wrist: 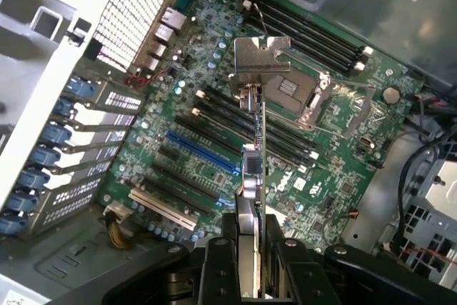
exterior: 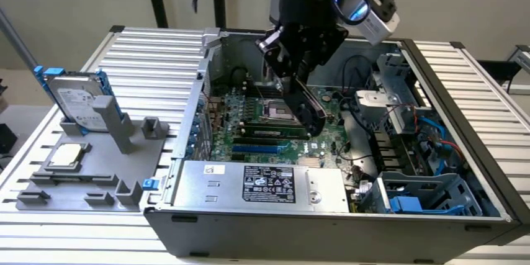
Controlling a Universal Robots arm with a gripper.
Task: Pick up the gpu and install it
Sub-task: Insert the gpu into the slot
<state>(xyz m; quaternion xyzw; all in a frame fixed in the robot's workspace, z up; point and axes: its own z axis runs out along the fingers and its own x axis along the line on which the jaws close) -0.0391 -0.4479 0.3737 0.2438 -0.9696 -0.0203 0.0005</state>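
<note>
Just below the hand (exterior: 290, 76), which is clamped on it, the gpu (wrist: 257, 133) hangs on its edge over the green board (wrist: 335, 183) and, if it leans, could miss the slots (wrist: 203, 151) and scrape parts.

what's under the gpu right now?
Motherboard: black slots, the blue slot and the CPU socket lie below the gpu. The strip directly beneath its edge is covered.

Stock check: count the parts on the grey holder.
2. The hard drive stands upright at the holder's far end. The CPU lies flat nearer the camera, toward the exterior view's left. The holder's posts could hide something small.
</note>
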